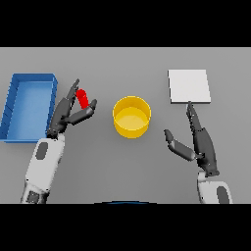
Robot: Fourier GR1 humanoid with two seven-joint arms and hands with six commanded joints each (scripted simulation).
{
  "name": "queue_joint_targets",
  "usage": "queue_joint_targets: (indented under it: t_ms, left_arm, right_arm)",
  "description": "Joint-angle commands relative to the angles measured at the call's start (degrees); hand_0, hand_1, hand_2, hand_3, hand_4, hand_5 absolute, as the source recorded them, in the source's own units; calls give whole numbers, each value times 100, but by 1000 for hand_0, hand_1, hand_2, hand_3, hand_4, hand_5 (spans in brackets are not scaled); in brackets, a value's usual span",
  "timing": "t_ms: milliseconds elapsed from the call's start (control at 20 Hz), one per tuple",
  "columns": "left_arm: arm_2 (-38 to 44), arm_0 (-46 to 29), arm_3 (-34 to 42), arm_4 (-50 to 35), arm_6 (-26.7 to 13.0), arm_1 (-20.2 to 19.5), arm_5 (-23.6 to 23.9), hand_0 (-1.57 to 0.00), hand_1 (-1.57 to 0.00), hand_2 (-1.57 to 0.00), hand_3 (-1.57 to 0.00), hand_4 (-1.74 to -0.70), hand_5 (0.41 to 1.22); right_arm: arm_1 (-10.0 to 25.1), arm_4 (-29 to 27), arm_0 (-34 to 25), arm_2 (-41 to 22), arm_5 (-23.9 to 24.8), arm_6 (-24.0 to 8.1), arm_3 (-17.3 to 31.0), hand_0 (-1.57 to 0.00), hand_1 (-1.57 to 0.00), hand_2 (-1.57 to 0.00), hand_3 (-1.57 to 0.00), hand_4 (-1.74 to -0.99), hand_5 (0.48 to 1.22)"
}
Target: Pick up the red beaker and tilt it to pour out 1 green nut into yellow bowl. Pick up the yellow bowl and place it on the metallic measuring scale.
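Note:
The red beaker is a small red cylinder, standing on the table between the open thumb and fingers of my left hand to the left of the yellow bowl. The bowl stands in the middle of the table; I see no nut in it. The metallic measuring scale is a flat pale square at the back right. My right hand rests open to the right of the bowl, fingers pointing toward the scale, thumb spread toward the bowl.
A blue tray lies at the far left, just beside my left arm. The grey table spans the view.

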State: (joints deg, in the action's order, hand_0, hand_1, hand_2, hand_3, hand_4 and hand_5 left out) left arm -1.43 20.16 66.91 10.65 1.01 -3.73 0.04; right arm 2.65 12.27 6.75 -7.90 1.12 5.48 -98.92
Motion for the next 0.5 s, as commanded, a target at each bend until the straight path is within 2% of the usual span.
queue_joint_targets:
  t_ms: [0, 250, 450]
  left_arm:
    - [28, 93, -145, 13, 2, 16, 35, 1, 1, 1, 1, -1197, 663]
    - [165, 537, -811, 30, 182, 90, 141, 1, 1, 1, 1, -1215, 678]
    - [455, 820, -1302, -225, 689, 218, 172, 1, 1, 1, 1, -1285, 708]
  right_arm:
    - [23, -51, -25, 37, -20, -53, -16, 1, 1, 1, 1, -1231, 633]
    - [83, -72, 16, 73, -47, 0, -16, 1, 1, 1, 1, -1241, 641]
    - [39, -90, 57, 57, -30, -59, -88, 1, 1, 1, 1, -1246, 645]
